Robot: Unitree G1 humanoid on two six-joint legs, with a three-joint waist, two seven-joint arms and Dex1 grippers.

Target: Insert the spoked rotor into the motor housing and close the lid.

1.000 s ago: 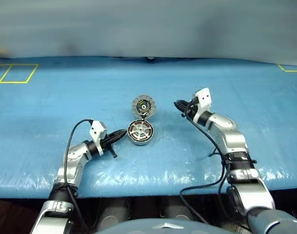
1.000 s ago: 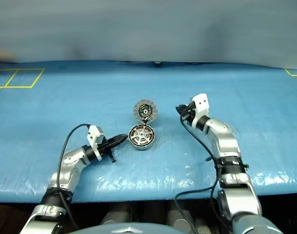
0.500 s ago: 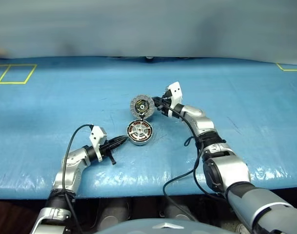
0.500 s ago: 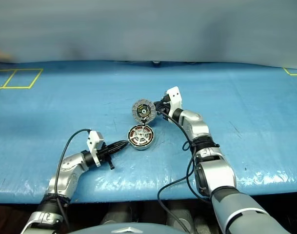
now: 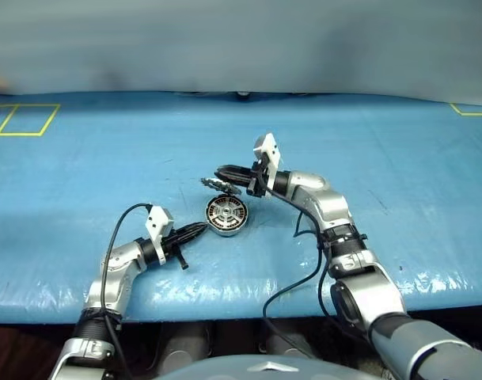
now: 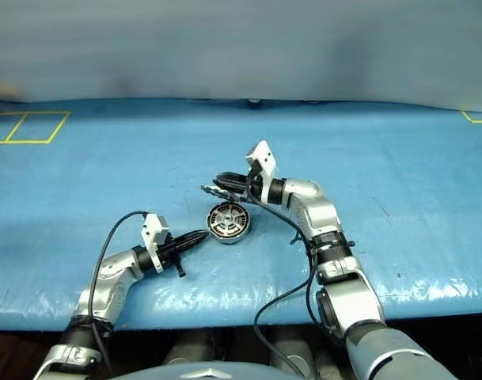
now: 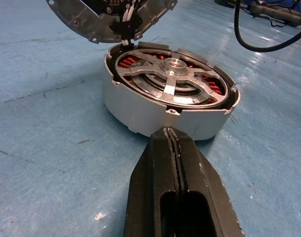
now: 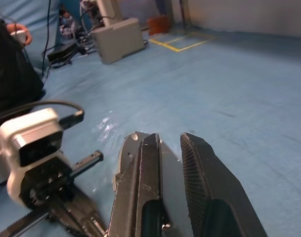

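Note:
The motor housing (image 5: 226,215) stands on the blue table, a round silver cup with copper windings. The spoked rotor (image 7: 170,81) sits inside it, black ring and silver spokes level with the rim. The lid (image 5: 219,185) is hinged at the housing's far edge and stands tilted up, seen nearly edge-on. My right gripper (image 5: 219,171) points left just behind the lid, its fingers a narrow gap apart with nothing between them, lying against the lid's grey back (image 8: 124,153). My left gripper (image 5: 201,228) is shut, its tip right at the housing's near wall (image 7: 140,116).
Yellow tape squares (image 5: 19,119) mark the table's far left corner. The right arm's black cable (image 5: 304,261) trails over the table's front edge. In the right wrist view a person in dark clothing (image 8: 12,74) and a grey box (image 8: 118,39) are off to the side.
My right gripper has swung left to the lid. The lid has tipped up from lying flat to a tilt over the housing. The left gripper has kept still.

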